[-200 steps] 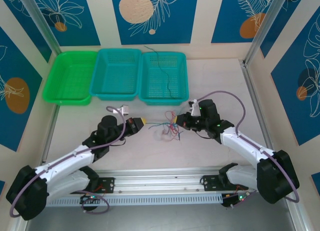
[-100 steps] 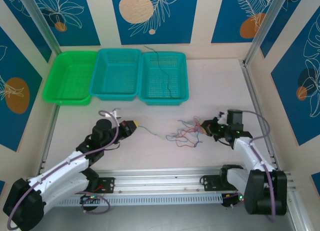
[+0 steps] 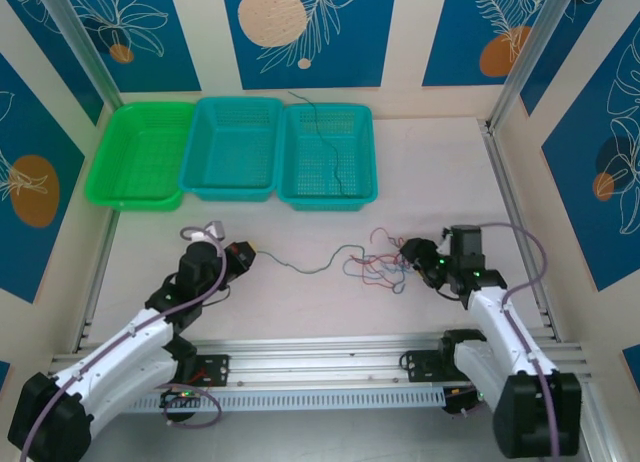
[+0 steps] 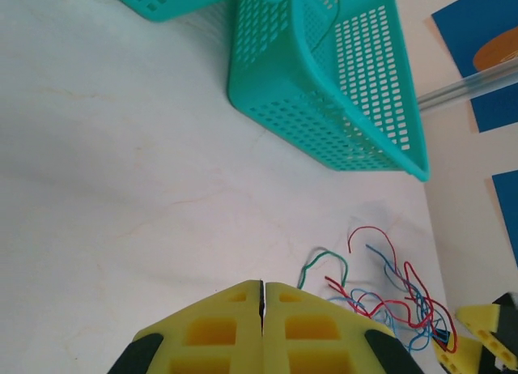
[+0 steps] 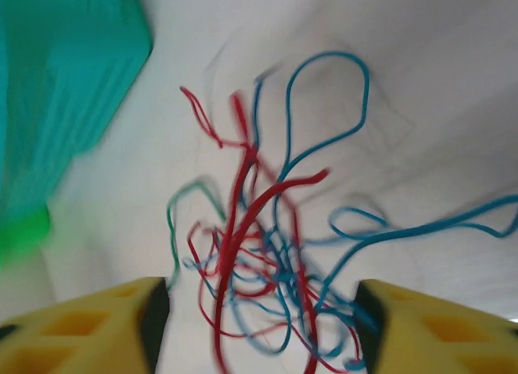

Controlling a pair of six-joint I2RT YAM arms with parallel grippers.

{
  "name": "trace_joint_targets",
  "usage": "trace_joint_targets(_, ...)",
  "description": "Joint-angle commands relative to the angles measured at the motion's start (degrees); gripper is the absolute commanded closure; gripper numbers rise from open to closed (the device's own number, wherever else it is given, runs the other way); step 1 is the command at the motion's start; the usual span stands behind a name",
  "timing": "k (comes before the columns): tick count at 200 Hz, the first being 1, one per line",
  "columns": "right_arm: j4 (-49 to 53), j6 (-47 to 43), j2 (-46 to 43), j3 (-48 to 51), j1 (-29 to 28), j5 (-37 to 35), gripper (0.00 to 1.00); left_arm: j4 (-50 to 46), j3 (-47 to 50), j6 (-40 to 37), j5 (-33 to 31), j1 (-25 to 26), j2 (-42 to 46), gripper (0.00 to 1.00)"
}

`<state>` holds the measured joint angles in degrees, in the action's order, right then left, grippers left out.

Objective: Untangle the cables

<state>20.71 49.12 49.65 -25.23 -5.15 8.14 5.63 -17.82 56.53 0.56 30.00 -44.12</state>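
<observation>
Two hands are seen on the surface [image 3: 430,172] near the right-hand teal basket [image 3: 355,187]. The left hand [image 3: 246,253], left of that basket, is clamped on a green-grey strand [image 3: 300,268]. The cables [image 3: 375,265] are bunched nearer its right corner, between the spread-apart fingers of the right hand [image 3: 409,251].

A pale table top [image 3: 430,172] with faint marbling fills the middle of the top view, evenly lit, with only soft shadows. At 12 o'clock stands the back wall [image 3: 205,32], cream with blue panels bearing white leaf drawings and a peach circle [image 3: 272,14]. The left wall [image 3: 25,102] at 9 o'clock and the right wall [image 3: 600,112] at 3 o'clock carry the same pattern with orange circles. A slanted metal post [image 3: 85,52] rises at 11 o'clock, another post [image 3: 530,52] at 1 o'clock. A metal rail [image 3: 320,367] runs along the near edge at 6 o'clock.
</observation>
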Motion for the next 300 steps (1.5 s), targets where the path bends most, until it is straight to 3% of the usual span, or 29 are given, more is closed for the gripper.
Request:
trace_joint_targets(1, 5.6, -2.4, 1.3, -5.0, -6.8, -12.0, 0.23, 3.7, -1.5, -3.3, 4.8, -0.5, -1.8, 1.0)
trace_joint_targets(20, 7.0, -0.5, 1.2, -5.7, -5.7, -15.2, 0.17, 5.9, -5.4, -7.5, 12.3, -0.1, -3.7, 1.0)
trace_joint_targets(50, 6.6, -0.4, 0.0, -5.8, -0.7, -11.9, 0.13, 3.0, -14.5, -14.9, 19.9, 0.8, -3.6, 1.0)
trace_joint_targets(59, 6.8, -0.3, -0.3, -5.7, 1.2, -10.2, 0.09, -1.6, -18.7, -18.7, 19.1, 0.8, -3.0, 1.0)
trace_joint_targets(94, 5.3, 0.5, -2.6, -3.8, 9.9, 0.0, 0.08, -10.9, -33.8, -29.2, 12.1, 0.5, -6.6, 1.0)
trace_joint_targets(152, 5.0, -0.8, -4.9, -3.4, 11.0, 4.0, 0.09, -12.3, -54.4, -30.4, 8.4, -1.1, -25.3, 1.0)
trace_joint_targets(170, 0.5, -2.8, -4.9, -2.6, 9.2, 9.6, 0.09, -10.0, -55.7, -27.5, 13.5, -1.1, -30.1, 1.0)
trace_joint_targets(181, -3.1, -5.7, -4.6, -2.7, 5.0, 12.4, 0.09, -6.4, -53.9, -25.1, 16.1, -1.1, -31.8, 1.0)
trace_joint_targets(213, -9.6, -11.0, -0.4, -4.2, -13.0, 6.7, 0.09, -5.0, -50.9, -24.6, 14.6, -0.7, -33.6, 1.0)
trace_joint_targets(228, -11.0, -11.1, 3.5, -5.6, -17.8, 4.3, 0.1, -4.6, -47.8, -24.3, 13.6, 0.4, -33.7, 1.0)
trace_joint_targets(257, -11.6, -10.6, 4.9, -6.4, -19.2, 0.8, 0.12, 0.0, -41.6, -21.2, 14.4, 1.0, -33.0, 1.0)
trace_joint_targets(300, -6.3, -11.5, -6.2, -6.8, -18.8, -6.9, 0.12, -2.1, -46.7, -22.4, 15.8, 1.0, -32.7, 1.0)
